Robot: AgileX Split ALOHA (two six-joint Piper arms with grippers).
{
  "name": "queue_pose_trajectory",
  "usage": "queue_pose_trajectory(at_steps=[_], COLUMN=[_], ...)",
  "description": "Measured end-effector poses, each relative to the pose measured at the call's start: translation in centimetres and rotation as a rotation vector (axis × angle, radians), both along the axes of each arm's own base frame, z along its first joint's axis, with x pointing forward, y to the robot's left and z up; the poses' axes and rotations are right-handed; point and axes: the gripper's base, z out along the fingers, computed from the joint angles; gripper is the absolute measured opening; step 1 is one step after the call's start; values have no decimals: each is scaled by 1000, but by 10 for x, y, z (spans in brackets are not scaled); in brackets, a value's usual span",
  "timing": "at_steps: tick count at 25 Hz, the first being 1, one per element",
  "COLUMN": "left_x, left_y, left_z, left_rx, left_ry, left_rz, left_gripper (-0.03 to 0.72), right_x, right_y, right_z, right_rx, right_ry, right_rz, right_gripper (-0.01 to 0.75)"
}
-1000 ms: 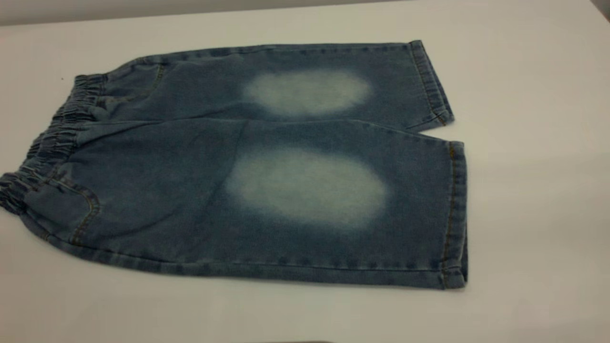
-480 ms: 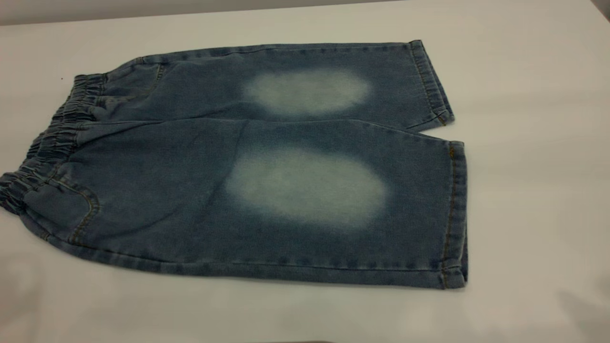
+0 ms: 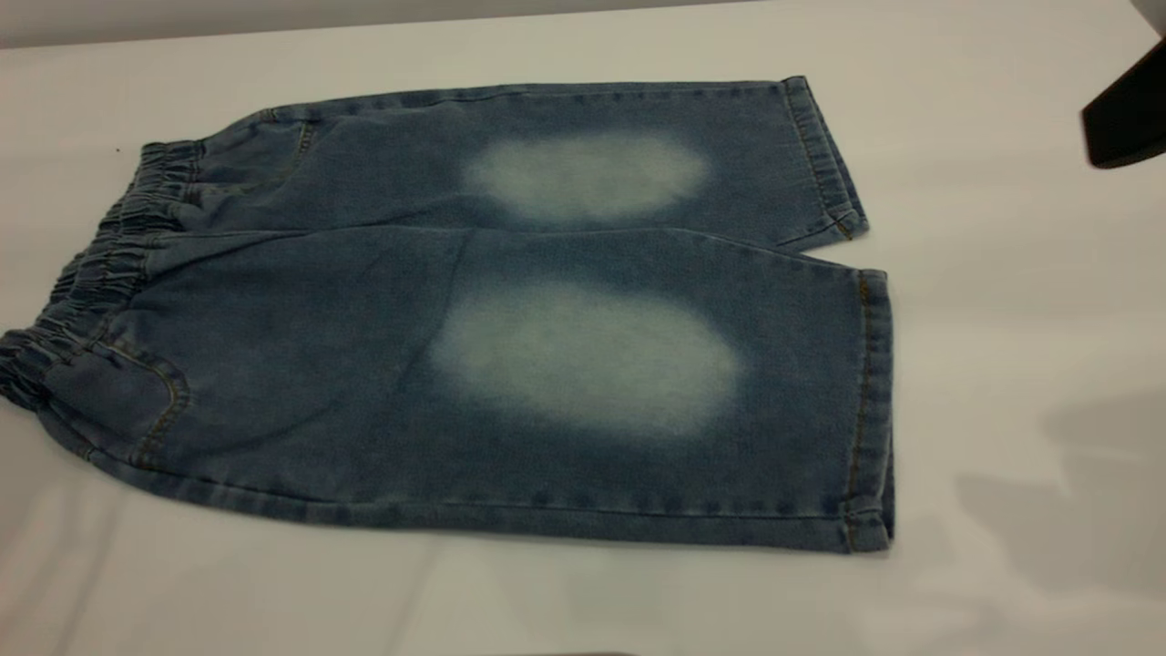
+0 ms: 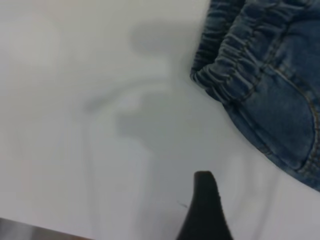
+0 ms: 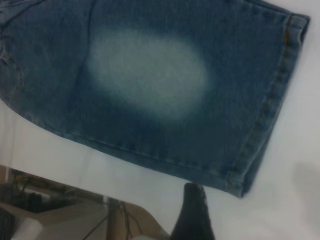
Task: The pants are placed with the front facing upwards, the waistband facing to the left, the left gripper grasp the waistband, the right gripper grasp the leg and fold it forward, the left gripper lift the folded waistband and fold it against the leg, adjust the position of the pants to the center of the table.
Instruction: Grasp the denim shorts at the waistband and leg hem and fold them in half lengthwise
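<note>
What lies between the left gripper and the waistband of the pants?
Only bare table, seen in the left wrist view: the left gripper is apart from the waistband, with shadows between.

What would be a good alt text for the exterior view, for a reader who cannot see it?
Blue denim pants lie flat and unfolded on a white table, the gathered waistband at the left and both leg hems at the right. A dark part of the right arm enters at the upper right edge, apart from the pants.

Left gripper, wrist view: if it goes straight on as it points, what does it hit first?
Probably bare white table. The black left gripper fingertip points past the gathered dark denim waistband, which lies off to one side. Depth is unclear.
</note>
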Motion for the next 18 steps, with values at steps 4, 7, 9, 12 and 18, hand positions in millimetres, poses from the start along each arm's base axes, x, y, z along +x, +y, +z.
queue_pose_trajectory(at_steps=[4, 7, 9, 12, 18], left_x=[12, 18, 23, 30, 37], left_y=[16, 25, 28, 29, 28], left_z=[-27, -49, -65, -89, -125], left_rx=[-50, -64, -68, -88, -126], left_ry=[83, 132, 156, 175, 192], left_rz=[36, 62, 72, 90, 137], left_gripper=[497, 497, 497, 497, 497], right_x=[6, 9, 9, 10, 10], right_y=[0, 0, -1, -1, -1], right_z=[-5, -6, -6, -6, -6], right_rx=[4, -4, -10, -10, -12], right_ry=[-9, -28, -36, -38, -40], right_rz=[1, -3, -8, -11, -9], right_gripper=[498, 498, 498, 498, 498])
